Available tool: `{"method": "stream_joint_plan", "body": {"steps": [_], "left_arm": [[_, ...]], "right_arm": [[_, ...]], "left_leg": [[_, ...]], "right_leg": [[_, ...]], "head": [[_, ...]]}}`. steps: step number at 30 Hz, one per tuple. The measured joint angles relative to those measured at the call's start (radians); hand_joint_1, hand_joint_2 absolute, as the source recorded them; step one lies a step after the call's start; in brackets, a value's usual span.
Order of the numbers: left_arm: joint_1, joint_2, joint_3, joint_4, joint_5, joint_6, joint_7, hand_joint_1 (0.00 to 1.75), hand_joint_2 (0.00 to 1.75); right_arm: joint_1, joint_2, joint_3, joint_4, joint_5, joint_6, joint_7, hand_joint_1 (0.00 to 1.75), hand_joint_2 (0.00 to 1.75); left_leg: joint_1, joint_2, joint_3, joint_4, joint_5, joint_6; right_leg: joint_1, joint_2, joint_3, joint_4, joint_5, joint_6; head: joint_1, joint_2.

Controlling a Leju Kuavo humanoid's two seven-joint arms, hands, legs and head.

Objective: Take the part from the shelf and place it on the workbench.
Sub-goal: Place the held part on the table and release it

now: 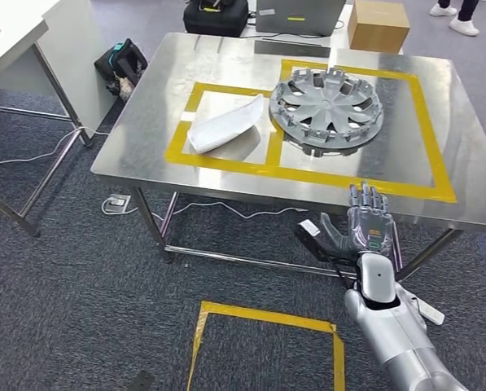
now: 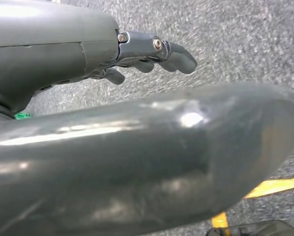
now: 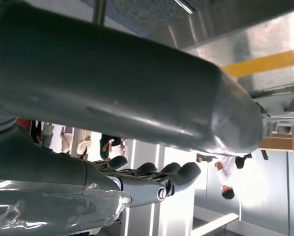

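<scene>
Your part is the grey hubcap: a round plastic wheel cover with spokes fanning from a central hub and a ring of small clips standing up around its rim, so it lies inner face up. It rests flat on the steel table, inside the right-hand box of the yellow tape outline, its edge overlapping the tape strip that divides the two boxes. In the left-hand box, just beside the hubcap but apart from it, you see a white curved panel, long and shallow with one pointed end.

Your right hand hangs below the table's near edge, in front of the hubcap and well apart from it. Its fingers are straight and spread, thumb out to the side, and it holds nothing. Your left hand points at grey carpet with its fingers extended and nothing in them.

Behind the table you have a cardboard box and a black bag. On the carpet in front lies a yellow tape square. A white table stands off to the left.
</scene>
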Motion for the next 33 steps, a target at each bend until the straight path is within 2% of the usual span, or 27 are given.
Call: {"method": "stream_joint_plan", "body": {"steps": [1, 2, 3, 4, 5, 7, 8, 9, 10, 11, 12, 13, 15, 16, 17, 18, 19, 20, 22, 23, 24, 26, 28, 30, 31, 32, 33], "left_arm": [[0.001, 0.000, 0.000, 0.000, 0.000, 0.000, 0.000, 0.00, 0.00], [0.001, 0.001, 0.000, 0.000, 0.001, 0.000, 0.000, 0.00, 0.00], [0.002, 0.001, 0.001, 0.000, 0.001, 0.000, 0.000, 0.00, 0.00], [0.002, 0.001, 0.001, 0.000, 0.002, 0.000, 0.000, 0.00, 0.00], [0.002, 0.002, 0.001, 0.000, 0.002, 0.000, 0.000, 0.00, 0.00], [0.002, 0.002, 0.001, 0.000, 0.002, 0.001, 0.000, 0.00, 0.00], [0.001, 0.002, 0.001, 0.000, 0.002, 0.001, 0.000, 0.00, 0.00], [0.002, 0.003, 0.001, 0.000, 0.002, 0.001, 0.000, 0.00, 0.00], [0.002, 0.004, 0.002, 0.000, 0.003, 0.002, 0.000, 0.00, 0.00], [0.003, 0.005, 0.002, 0.000, 0.003, 0.002, 0.000, 0.00, 0.00], [0.003, 0.006, 0.002, 0.000, 0.003, 0.002, 0.000, 0.00, 0.00], [0.004, 0.006, 0.002, 0.000, 0.003, 0.002, 0.000, 0.00, 0.00], [0.003, 0.006, 0.002, 0.000, 0.004, 0.002, 0.000, 0.00, 0.00], [0.003, 0.007, 0.002, 0.000, 0.004, 0.003, 0.000, 0.00, 0.00], [0.003, 0.007, 0.002, 0.000, 0.004, 0.003, 0.000, 0.00, 0.00], [0.004, 0.007, 0.002, 0.000, 0.004, 0.003, 0.002, 0.00, 0.00], [0.004, 0.007, 0.002, 0.000, 0.004, 0.003, 0.005, 0.00, 0.00], [0.004, 0.007, 0.003, 0.000, 0.006, 0.002, 0.008, 0.00, 0.00], [0.003, 0.008, 0.004, 0.000, 0.012, 0.000, 0.015, 0.00, 0.00], [0.003, 0.008, 0.007, 0.000, 0.016, -0.001, 0.016, 0.00, 0.00], [0.003, 0.008, 0.010, 0.000, 0.021, -0.003, 0.017, 0.00, 0.00], [0.006, 0.006, 0.019, 0.000, 0.030, -0.008, 0.018, 0.00, 0.00], [0.011, 0.005, 0.026, 0.000, 0.036, -0.012, 0.020, 0.00, 0.00], [0.014, 0.002, 0.032, 0.000, 0.038, -0.013, 0.023, 0.00, 0.00], [0.017, 0.001, 0.036, 0.000, 0.039, -0.012, 0.025, 0.00, 0.00], [0.020, -0.001, 0.040, 0.000, 0.040, -0.010, 0.027, 0.00, 0.00], [0.023, -0.001, 0.043, 0.000, 0.040, -0.007, 0.027, 0.00, 0.00]], "right_arm": [[0.001, 0.000, -0.001, 0.001, 0.000, 0.000, 0.000, 0.00, 0.00], [0.003, 0.000, -0.002, 0.002, -0.001, 0.000, 0.000, 0.00, 0.00], [0.006, 0.001, -0.002, 0.003, -0.001, 0.000, 0.000, 0.00, 0.00], [0.007, 0.001, -0.002, 0.004, -0.002, 0.000, 0.000, 0.00, 0.00], [0.007, 0.002, -0.003, 0.004, -0.002, 0.000, 0.000, 0.00, 0.00], [0.005, 0.004, -0.004, 0.004, -0.002, -0.001, -0.001, 0.00, 0.00], [0.005, 0.005, -0.005, 0.004, -0.002, -0.001, -0.001, 0.00, 0.00], [0.006, 0.005, -0.006, 0.004, -0.002, -0.001, -0.001, 0.00, 0.00], [0.008, 0.007, -0.006, 0.004, -0.002, -0.001, -0.001, 0.00, 0.00], [0.009, 0.008, -0.007, 0.004, -0.003, -0.001, -0.001, 0.00, 0.00], [0.009, 0.009, -0.008, 0.005, -0.003, -0.001, -0.001, 0.00, 0.00], [0.009, 0.010, -0.009, 0.005, -0.004, -0.001, -0.001, 0.00, 0.00], [0.011, 0.011, -0.010, 0.006, -0.007, -0.001, -0.001, 0.00, 0.00], [0.013, 0.011, -0.010, 0.006, -0.009, -0.002, -0.001, 0.00, 0.00], [0.017, 0.011, -0.011, 0.006, -0.012, -0.002, -0.001, 0.00, 0.00], [0.021, 0.012, -0.012, 0.006, -0.015, -0.003, -0.001, 0.00, 0.00], [0.026, 0.012, -0.014, 0.006, -0.020, -0.003, -0.001, 0.00, 0.00], [0.030, 0.012, -0.018, 0.006, -0.027, -0.005, -0.001, 0.00, 0.00], [0.038, 0.012, -0.029, 0.006, -0.052, -0.010, -0.008, 0.00, 0.00], [0.042, 0.012, -0.035, 0.006, -0.070, -0.013, -0.015, 0.00, 0.00], [0.049, 0.013, -0.042, 0.007, -0.093, -0.014, -0.024, 0.00, 0.00], [0.070, 0.014, -0.062, 0.009, -0.157, -0.014, -0.049, 0.00, 0.00], [0.104, 0.016, -0.091, 0.018, -0.242, -0.014, -0.082, 0.00, 0.00], [0.146, 0.020, -0.132, 0.046, -0.332, -0.023, -0.125, 0.00, 0.00], [0.168, 0.023, -0.157, 0.069, -0.377, -0.032, -0.150, 0.00, 0.00], [0.191, 0.027, -0.184, 0.096, -0.421, -0.043, -0.176, 0.00, 0.00], [0.212, 0.032, -0.212, 0.125, -0.462, -0.055, -0.206, 0.00, 0.00]], "left_leg": [[-0.001, 0.000, -0.014, 0.000, 0.011, 0.000], [-0.002, 0.000, -0.028, 0.001, 0.021, 0.000], [-0.002, 0.000, -0.040, 0.002, 0.031, -0.002], [-0.002, 0.000, -0.051, 0.002, 0.039, -0.005], [-0.002, 0.000, -0.060, 0.003, 0.047, -0.008], [-0.004, 0.001, -0.072, 0.004, 0.062, -0.018], [-0.004, 0.001, -0.077, 0.004, 0.072, -0.023], [-0.005, 0.001, -0.080, 0.002, 0.082, -0.028], [-0.004, 0.001, -0.085, 0.001, 0.089, -0.033], [-0.004, 0.001, -0.091, 0.004, 0.082, -0.039], [-0.004, 0.001, -0.101, 0.024, 0.057, -0.045], [-0.003, 0.001, -0.115, 0.065, 0.017, -0.050], [-0.001, 0.002, -0.151, 0.194, -0.069, -0.056], [-0.001, 0.002, -0.164, 0.251, -0.087, -0.057], [-0.001, 0.002, -0.167, 0.286, -0.082, -0.057], [-0.001, 0.002, -0.155, 0.289, -0.058, -0.054], [-0.002, 0.002, -0.127, 0.258, -0.028, -0.049], [-0.004, 0.002, -0.084, 0.202, -0.006, -0.042], [-0.010, 0.002, 0.011, 0.066, -0.006, -0.028], [-0.012, 0.002, 0.040, 0.018, -0.018, -0.024], [-0.014, 0.002, 0.051, -0.008, -0.026, -0.020], [-0.010, 0.002, 0.048, -0.022, -0.024, -0.012], [-0.006, 0.002, 0.043, -0.027, -0.014, 0.000], [-0.006, 0.001, 0.035, -0.026, -0.005, 0.007], [-0.007, 0.000, 0.031, -0.026, -0.001, 0.008], [-0.007, -0.001, 0.026, -0.025, 0.002, 0.007], [-0.007, -0.001, 0.022, -0.024, 0.005, 0.006]], "right_leg": [[0.001, 0.000, -0.005, 0.053, -0.018, 0.000], [0.002, 0.001, 0.003, 0.079, -0.014, -0.001], [0.003, 0.001, 0.028, 0.070, 0.008, -0.003], [0.003, 0.001, 0.069, 0.027, 0.036, -0.004], [0.003, 0.002, 0.119, -0.039, 0.050, -0.005], [0.004, 0.004, 0.209, -0.172, 0.043, -0.006], [0.006, 0.006, 0.230, -0.209, 0.032, -0.008], [0.008, 0.007, 0.237, -0.223, 0.031, -0.011], [0.007, 0.006, 0.231, -0.225, 0.036, -0.016], [0.006, 0.005, 0.223, -0.225, 0.045, -0.024], [0.004, 0.003, 0.215, -0.226, 0.054, -0.033], [0.002, 0.002, 0.205, -0.228, 0.063, -0.042], [0.004, 0.001, 0.184, -0.227, 0.078, -0.052], [0.006, 0.001, 0.173, -0.228, 0.086, -0.054], [0.007, 0.001, 0.163, -0.228, 0.094, -0.055], [0.008, 0.000, 0.152, -0.227, 0.102, -0.054], [0.010, 0.000, 0.143, -0.227, 0.111, -0.053], [0.011, 0.000, 0.135, -0.227, 0.118, -0.051], [0.015, 0.000, 0.123, -0.226, 0.131, -0.043], [0.016, 0.000, 0.118, -0.225, 0.137, -0.039], [0.017, -0.001, 0.113, -0.224, 0.144, -0.033], [0.016, -0.001, 0.102, -0.220, 0.148, -0.024], [0.014, 0.000, 0.078, -0.165, 0.106, -0.014], [0.012, 0.001, 0.032, -0.038, 0.032, -0.006], [0.011, 0.001, 0.012, 0.022, 0.004, -0.003], [0.011, 0.001, 0.006, 0.055, -0.008, -0.001], [0.011, 0.001, 0.018, 0.048, -0.002, -0.001]], "head": [[0.000, 0.000], [0.000, 0.000], [0.000, 0.000], [0.000, 0.000], [0.000, 0.000], [-0.001, 0.000], [-0.001, 0.000], [-0.002, 0.000], [-0.001, 0.000], [-0.002, 0.000], [-0.003, 0.000], [-0.004, 0.000], [-0.007, 0.000], [-0.007, 0.000], [-0.007, 0.000], [-0.007, 0.000], [-0.007, 0.000], [-0.007, 0.000], [-0.006, 0.000], [-0.006, 0.000], [-0.006, 0.000], [-0.006, 0.000], [-0.001, 0.000], [0.003, 0.000], [0.003, 0.000], [0.003, 0.000], [0.004, 0.000]]}}
